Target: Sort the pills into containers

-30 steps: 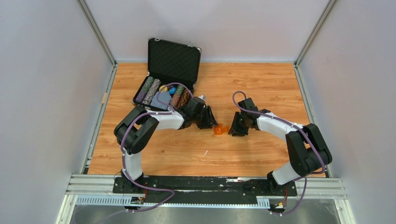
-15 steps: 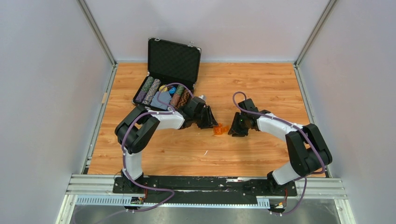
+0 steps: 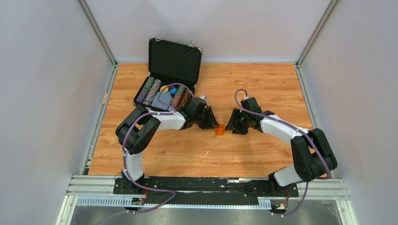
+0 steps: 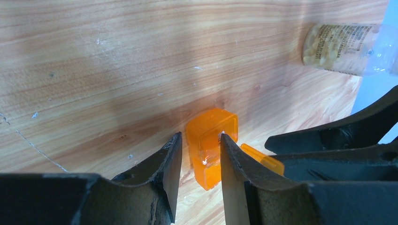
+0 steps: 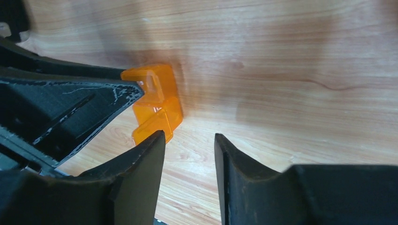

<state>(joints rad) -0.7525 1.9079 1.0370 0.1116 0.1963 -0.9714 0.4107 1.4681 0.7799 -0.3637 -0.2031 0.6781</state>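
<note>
Containers [image 4: 211, 124] stand partly hidden behind the left end effector [image 4: 200, 137].

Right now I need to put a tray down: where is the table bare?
Bare wood: the back right, between the black chip case and the right wall, and the near strip in front of the orange pill box. Crowded: the middle, where the left tool and right tool flank the box, and the back left by the case.
</note>
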